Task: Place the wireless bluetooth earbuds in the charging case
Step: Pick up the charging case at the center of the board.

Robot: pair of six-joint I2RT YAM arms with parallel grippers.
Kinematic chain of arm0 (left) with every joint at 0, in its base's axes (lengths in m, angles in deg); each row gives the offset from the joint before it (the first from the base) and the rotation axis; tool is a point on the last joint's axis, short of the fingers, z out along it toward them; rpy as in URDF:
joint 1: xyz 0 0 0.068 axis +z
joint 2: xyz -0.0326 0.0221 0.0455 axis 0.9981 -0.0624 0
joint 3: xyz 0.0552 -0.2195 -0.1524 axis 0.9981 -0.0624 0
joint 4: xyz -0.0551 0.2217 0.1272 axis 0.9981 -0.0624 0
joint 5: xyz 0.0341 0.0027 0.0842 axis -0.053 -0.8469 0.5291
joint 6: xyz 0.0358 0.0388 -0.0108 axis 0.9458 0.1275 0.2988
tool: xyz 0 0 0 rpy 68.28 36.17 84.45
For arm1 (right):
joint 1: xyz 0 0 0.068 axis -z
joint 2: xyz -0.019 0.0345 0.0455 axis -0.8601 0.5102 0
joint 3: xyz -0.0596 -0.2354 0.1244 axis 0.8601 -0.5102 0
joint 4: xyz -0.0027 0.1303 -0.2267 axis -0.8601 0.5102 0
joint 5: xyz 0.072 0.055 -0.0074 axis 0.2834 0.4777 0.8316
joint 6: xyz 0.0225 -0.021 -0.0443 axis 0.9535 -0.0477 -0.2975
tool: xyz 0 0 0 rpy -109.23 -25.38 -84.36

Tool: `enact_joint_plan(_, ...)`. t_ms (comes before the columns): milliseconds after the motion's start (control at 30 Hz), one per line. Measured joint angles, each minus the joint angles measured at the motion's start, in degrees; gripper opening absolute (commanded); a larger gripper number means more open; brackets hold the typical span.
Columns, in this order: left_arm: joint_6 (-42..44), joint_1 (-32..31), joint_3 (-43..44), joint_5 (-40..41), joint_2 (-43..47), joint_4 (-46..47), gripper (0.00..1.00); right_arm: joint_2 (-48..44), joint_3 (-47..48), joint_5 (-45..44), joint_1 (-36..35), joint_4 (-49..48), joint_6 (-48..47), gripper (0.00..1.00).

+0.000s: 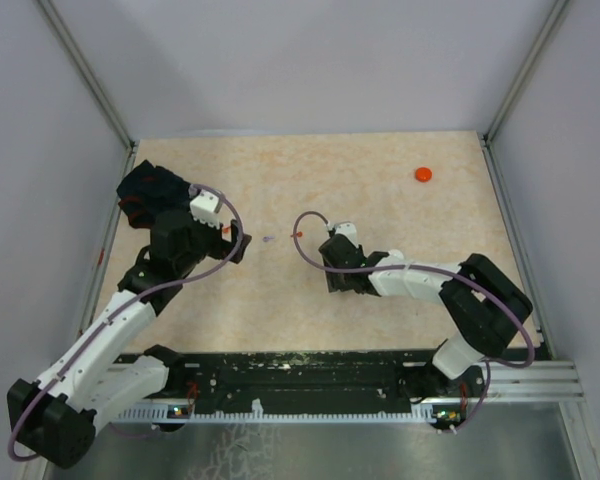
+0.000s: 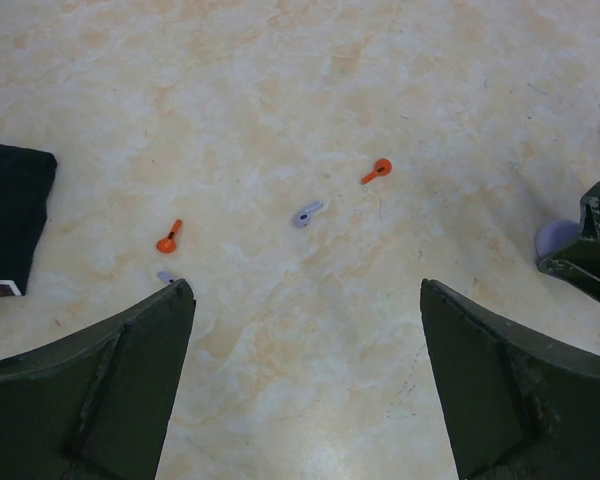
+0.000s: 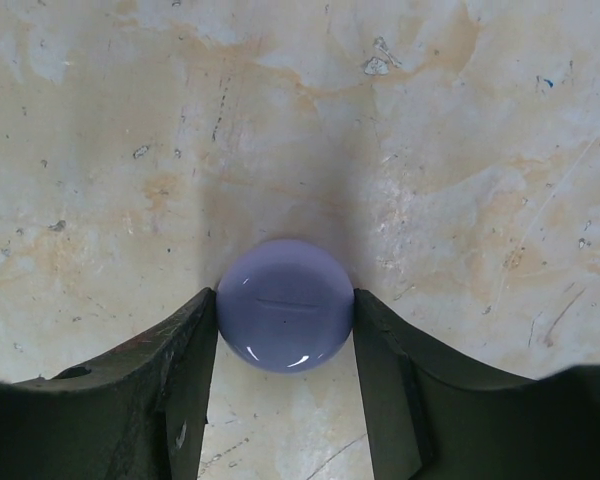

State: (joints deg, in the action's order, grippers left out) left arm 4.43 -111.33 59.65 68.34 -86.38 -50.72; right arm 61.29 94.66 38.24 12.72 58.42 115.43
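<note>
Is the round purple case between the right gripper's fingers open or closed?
Closed: the purple case shows one smooth, whole dome with only a thin seam line and no lifted lid.

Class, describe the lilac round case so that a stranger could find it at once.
Start at the marbled beige table and follow the right arm to its pincer. Between its fingers sits the lilac round case, smooth and glossy. Unlike the orange disc in the far right corner, it is pale purple.

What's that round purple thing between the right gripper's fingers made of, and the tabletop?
Purple round case: likely smooth glossy plastic, judging by bright reflections near its lower edge. Tabletop: marble-patterned, probably matte laminate, speckled with dark scuffs; real stone can't be excluded.
</note>
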Motion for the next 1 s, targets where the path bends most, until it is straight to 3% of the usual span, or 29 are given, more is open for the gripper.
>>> enact_joint_plan(400,-5.9,0.0,5.4,-10.3,-4.0,-3.8,0.93,-5.9,-3.5,-0.3,-1.1,-4.9,-5.8,0.45)
enact_joint_plan(600,-8.7,0.0,9.3,-15.1,-5.8,-3.4,0.9,-11.7,-4.4,-0.3,-1.7,-12.8,-12.9,0.45)
enact_joint_plan(1000,-13.0,0.0,18.2,-27.5,-17.9,0.6,0.76,-19.5,-8.2,0.9,-1.8,-31.0,-26.4,0.46)
